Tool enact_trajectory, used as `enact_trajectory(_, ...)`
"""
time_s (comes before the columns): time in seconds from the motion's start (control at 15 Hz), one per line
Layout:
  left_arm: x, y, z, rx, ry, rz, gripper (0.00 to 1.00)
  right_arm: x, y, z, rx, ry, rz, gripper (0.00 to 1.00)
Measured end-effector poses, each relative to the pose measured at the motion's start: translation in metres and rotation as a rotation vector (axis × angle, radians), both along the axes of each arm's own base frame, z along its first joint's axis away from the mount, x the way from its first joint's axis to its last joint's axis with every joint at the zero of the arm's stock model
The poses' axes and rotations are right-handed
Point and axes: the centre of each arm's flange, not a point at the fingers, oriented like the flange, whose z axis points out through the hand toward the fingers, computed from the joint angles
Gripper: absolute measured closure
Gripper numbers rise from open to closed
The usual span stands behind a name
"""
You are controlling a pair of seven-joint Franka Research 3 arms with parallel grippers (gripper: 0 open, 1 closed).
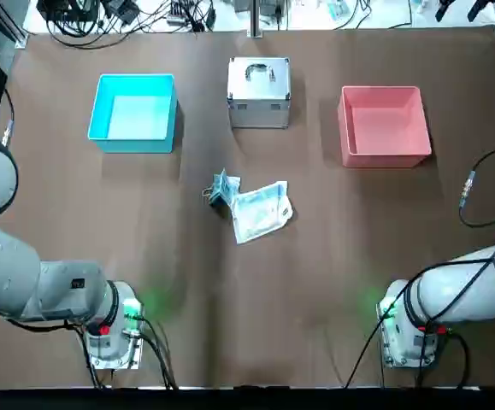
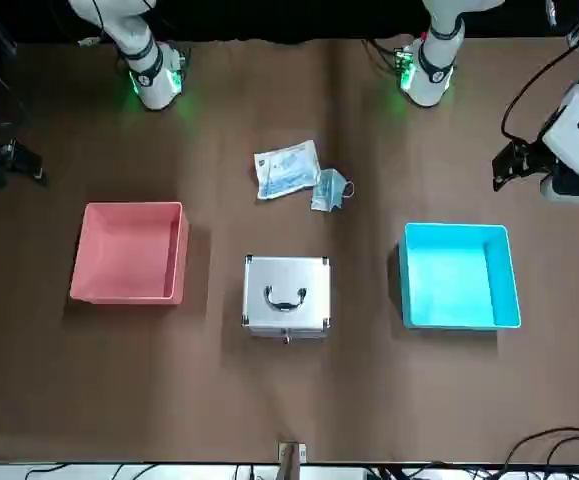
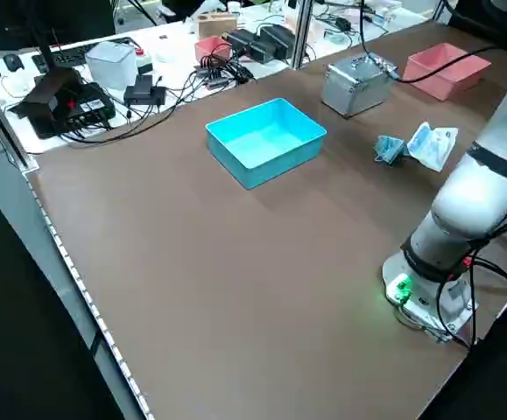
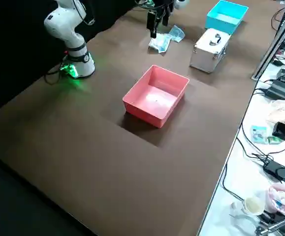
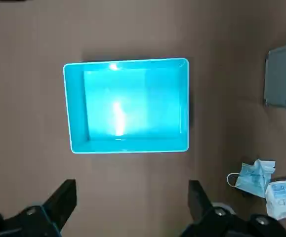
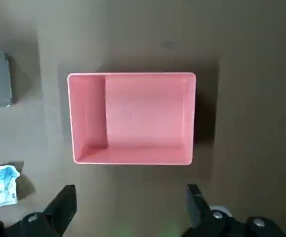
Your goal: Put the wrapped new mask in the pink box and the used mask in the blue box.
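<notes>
**Workspace surroundings**

My counter is a flat, matte brown surface, evenly lit. A silver metal case with a handle sits near the far edge. Past that edge runs a white bench with tangled black cables, power bricks, a black device with red buttons and a white box. A grey post stands at the counter's far edge. More cables and small clutter line that bench. Elsewhere the surroundings are dark.
</notes>
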Motion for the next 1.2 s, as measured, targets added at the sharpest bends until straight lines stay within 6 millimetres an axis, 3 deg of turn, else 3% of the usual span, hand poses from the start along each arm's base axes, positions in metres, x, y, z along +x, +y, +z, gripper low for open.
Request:
enact_trajectory(0.53, -0.004, 0.001, -0.002, 0.004, 0.03, -0.004, 0.0, 0.001, 0.005, 0.001, 0.0, -0.006, 0.018, 0.02)
enact_trajectory(0.73, -0.004, -0.005, -0.012, -0.004, 0.057, -0.019, 0.0, 0.003, 0.024, -0.005, 0.003, 0.005, 0.055, 0.02)
enact_trajectory(1.0, 0.003, -0.033, -0.067, -0.008, 0.169, -0.075, 0.0, 0.012, 0.074, -0.034, 0.042, 0.055, 0.126, 0.02)
enact_trajectory(1.2, 0.011, -0.063, -0.114, -0.01, 0.254, -0.124, 0.0, 0.018, 0.097, -0.055, 0.115, 0.096, 0.141, 0.02)
